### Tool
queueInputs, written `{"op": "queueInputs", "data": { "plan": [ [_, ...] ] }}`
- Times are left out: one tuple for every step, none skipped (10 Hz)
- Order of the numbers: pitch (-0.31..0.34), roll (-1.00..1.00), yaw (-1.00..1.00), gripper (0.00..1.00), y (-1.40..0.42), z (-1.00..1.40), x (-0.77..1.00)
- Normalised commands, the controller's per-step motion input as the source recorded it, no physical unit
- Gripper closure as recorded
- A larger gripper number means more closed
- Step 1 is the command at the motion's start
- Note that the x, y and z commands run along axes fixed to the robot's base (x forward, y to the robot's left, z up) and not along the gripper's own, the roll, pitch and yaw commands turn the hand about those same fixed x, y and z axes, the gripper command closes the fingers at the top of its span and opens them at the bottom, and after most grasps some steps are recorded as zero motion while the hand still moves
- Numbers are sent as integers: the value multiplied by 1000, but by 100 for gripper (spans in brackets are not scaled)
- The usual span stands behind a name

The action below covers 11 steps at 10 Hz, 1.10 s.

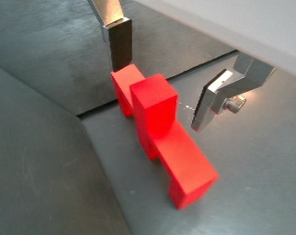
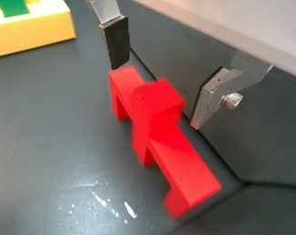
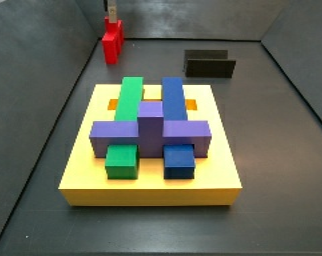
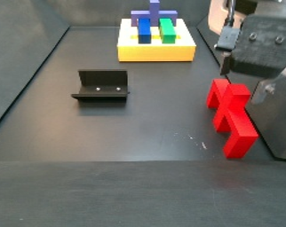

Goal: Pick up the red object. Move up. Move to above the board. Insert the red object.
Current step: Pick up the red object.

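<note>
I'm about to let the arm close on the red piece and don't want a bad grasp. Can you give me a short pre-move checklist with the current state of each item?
1. Gripper open: ok, silver fingers stand apart in both wrist views.
2. Red object between the fingers: not yet, the open fingers are still above it.
3. Pads touching it: not yet; both fingers are still above it.
4. Red object standing upright on the floor: ok in a side view.
5. Board apart from the grasp: ok.
6. Fixture out of the way: ok.
</note>
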Motion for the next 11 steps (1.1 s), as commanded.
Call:
{"op": "queueInputs", "data": {
  "plan": [
    [-161,-133,-380,0,71,-234,40],
    [-184,-171,-354,0,0,-269,0],
    [-156,-254,-254,0,0,-311,0],
    [-140,-173,-389,0,0,-271,-23],
    [-131,-173,-371,0,0,-209,0],
    [-123,-166,-311,0,80,-174,0],
    [-109,-151,-320,0,49,-106,0],
    [-106,-137,-340,0,29,-89,0],
    [-110,-143,-300,0,54,-111,0],
    [-94,-129,-283,0,37,-106,0],
    [-83,-111,-291,0,31,-106,29]
  ]
}}
